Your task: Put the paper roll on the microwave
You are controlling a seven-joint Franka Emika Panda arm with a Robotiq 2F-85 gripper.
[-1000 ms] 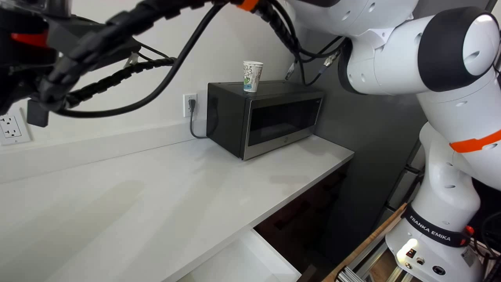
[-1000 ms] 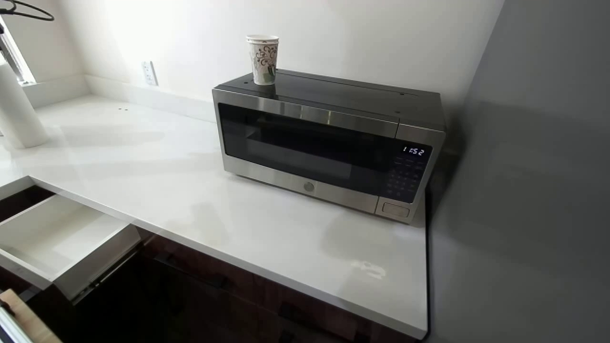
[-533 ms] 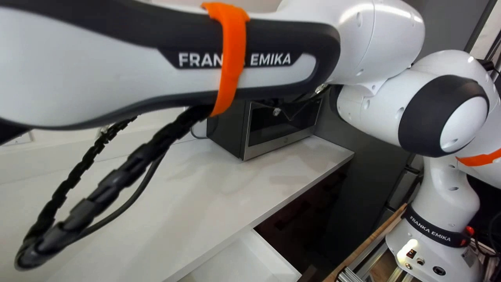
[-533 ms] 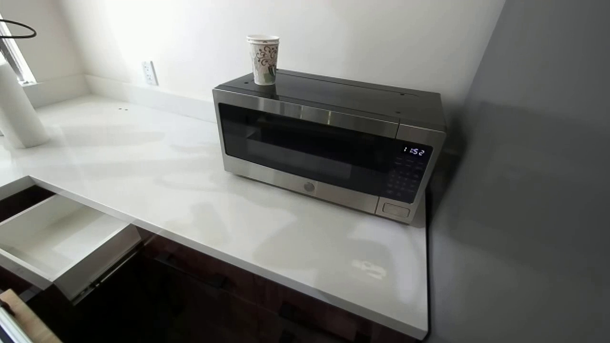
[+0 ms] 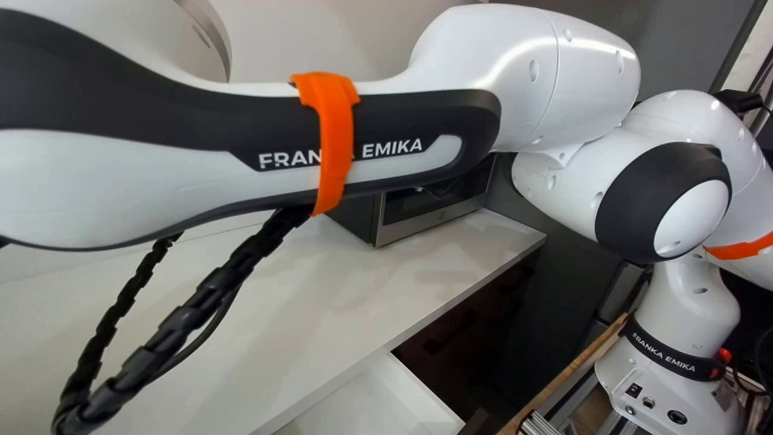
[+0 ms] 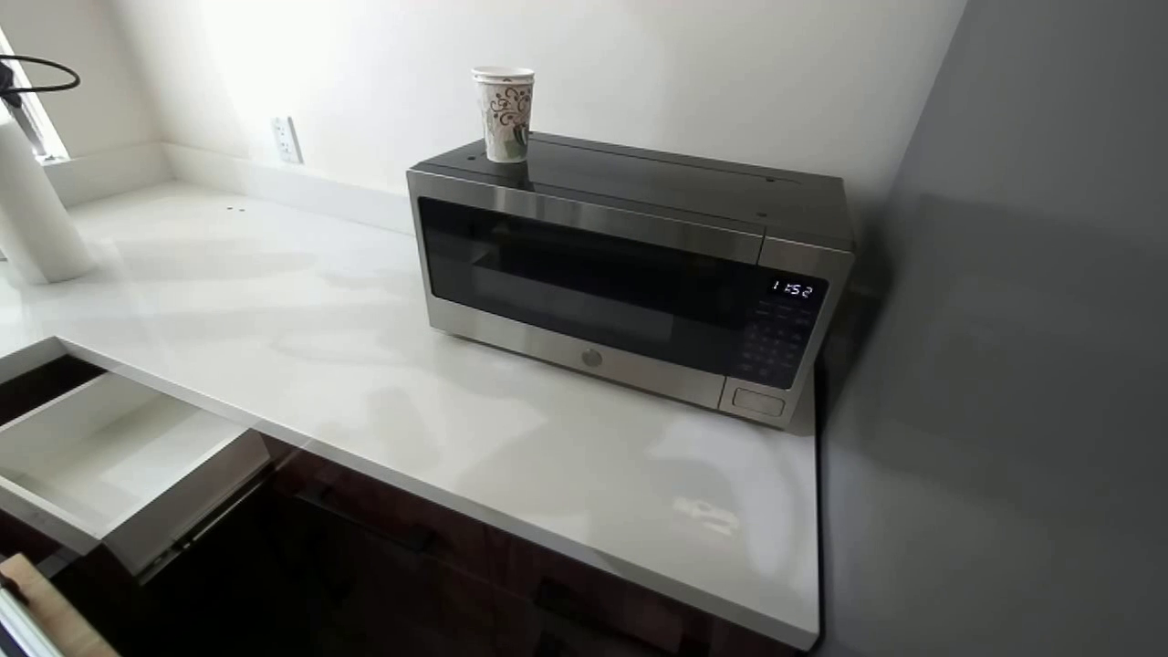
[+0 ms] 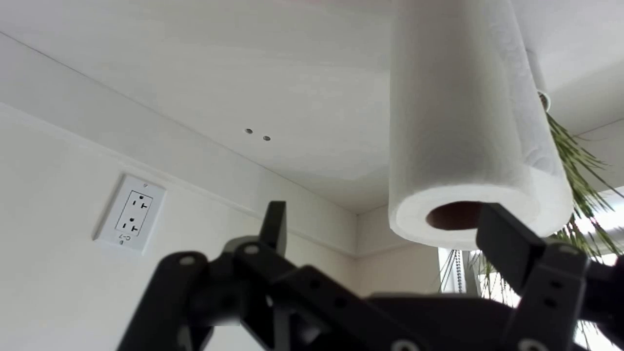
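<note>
Paper roll (image 6: 38, 214): white, standing on end on the counter (image 6: 301, 274), partly cut off at the left edge of an exterior view, well apart from the microwave (image 6: 584, 292); the wrist view looks into its hollow end.
Gripper (image 7: 382, 226): two dark fingers spread wide; in the wrist view one overlaps the roll's end, and whether they touch cannot be told.
Arm (image 5: 525, 109): white, stretched across an exterior view, hiding much of the microwave.
Clock (image 6: 792, 289): reads 11:52 on the microwave.
Cup (image 6: 506, 119): patterned, upright on top of the microwave.
Drawer (image 6: 100, 465): pulled out below the counter.
Outlet (image 7: 130, 213): white, on the wall (image 7: 58, 234).
</note>
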